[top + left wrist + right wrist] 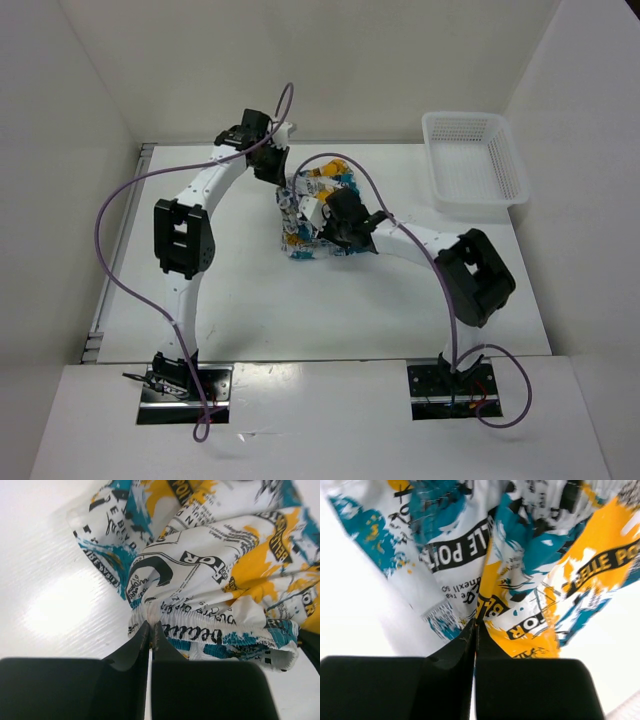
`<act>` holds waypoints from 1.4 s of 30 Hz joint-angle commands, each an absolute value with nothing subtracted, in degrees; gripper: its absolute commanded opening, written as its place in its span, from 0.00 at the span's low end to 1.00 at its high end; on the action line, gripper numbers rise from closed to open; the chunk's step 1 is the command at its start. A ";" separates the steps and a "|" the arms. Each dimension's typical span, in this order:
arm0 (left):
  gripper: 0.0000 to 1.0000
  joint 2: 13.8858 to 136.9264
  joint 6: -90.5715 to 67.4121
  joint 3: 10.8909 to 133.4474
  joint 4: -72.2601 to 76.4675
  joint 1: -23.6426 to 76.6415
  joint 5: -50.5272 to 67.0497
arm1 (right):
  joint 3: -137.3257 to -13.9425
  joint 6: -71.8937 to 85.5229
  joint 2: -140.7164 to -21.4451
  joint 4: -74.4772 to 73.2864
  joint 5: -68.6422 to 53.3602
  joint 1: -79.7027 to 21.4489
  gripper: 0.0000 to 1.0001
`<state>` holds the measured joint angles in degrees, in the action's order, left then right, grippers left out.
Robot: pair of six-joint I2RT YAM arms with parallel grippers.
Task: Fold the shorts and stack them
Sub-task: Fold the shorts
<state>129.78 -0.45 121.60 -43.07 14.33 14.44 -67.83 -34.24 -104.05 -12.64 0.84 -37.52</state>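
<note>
The printed shorts (308, 205), white with teal, yellow and black lettering, lie bunched at mid-table between both arms. My left gripper (278, 172) is at their far left side, shut on the elastic waistband (200, 622); its black fingertips (155, 629) pinch the gathered fabric. My right gripper (328, 222) is on the near right side of the shorts, shut on a fold of the printed cloth (520, 570); its fingertips (479, 627) meet on the fabric. Much of the shorts is hidden under the right wrist in the top view.
A white plastic mesh basket (473, 165) stands at the back right of the white table (250, 290). White walls close in the table on the left, back and right. Purple cables loop over both arms.
</note>
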 commanded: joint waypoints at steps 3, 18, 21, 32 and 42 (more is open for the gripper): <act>0.00 130.43 0.00 124.02 -40.52 13.88 15.03 | -62.23 -37.27 -97.47 -12.30 -1.23 -37.97 0.10; 0.11 134.12 0.00 121.03 -38.32 14.94 15.56 | -78.91 -19.63 -104.13 -9.15 -12.58 -37.97 0.72; 0.11 134.12 0.00 121.03 -38.32 14.94 15.56 | -82.70 -19.60 -109.83 -6.25 -11.25 -37.97 0.76; 0.06 133.59 0.00 119.44 -38.32 14.94 15.56 | -93.78 -16.70 -120.85 -9.93 -8.00 -36.91 0.39; 0.02 134.74 0.00 122.17 -37.79 14.94 14.33 | -89.48 -20.91 -114.53 -17.03 -22.22 -38.06 0.00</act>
